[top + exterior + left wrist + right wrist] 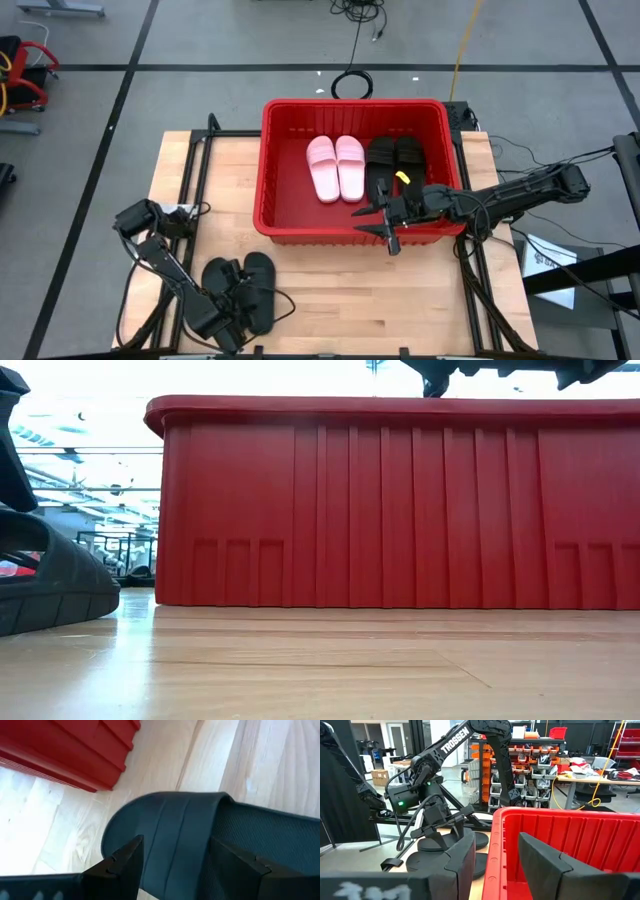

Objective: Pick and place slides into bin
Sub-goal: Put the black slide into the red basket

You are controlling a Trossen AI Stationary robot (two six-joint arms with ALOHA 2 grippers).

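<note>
From the high view, the bin (355, 170) sits in the centre of the frame with two pale pink slides (336, 168) and two black slides (393, 158) already inside. The last pair of black slides (245, 290) lies on the table (330, 290) at the lower left, where the left gripper (222, 318) is down on them. The right gripper (385, 222) hovers over the bin's near wall, lower centre.

In the low view the bin's ribbed wall fills the frame; a black sole edge (50, 585) shows at the far left.

The left wrist view shows that arm's fingers (125, 865) parted either side of a slide's strap (170, 840), not yet clamped on it. I judge the good grip is to settle lower so both pads bracket the strap, then close firmly before lifting clear of the rim.

The right wrist view shows its fingers (460, 855) spread and holding nothing, straddling the bin rim (495, 845).
</note>
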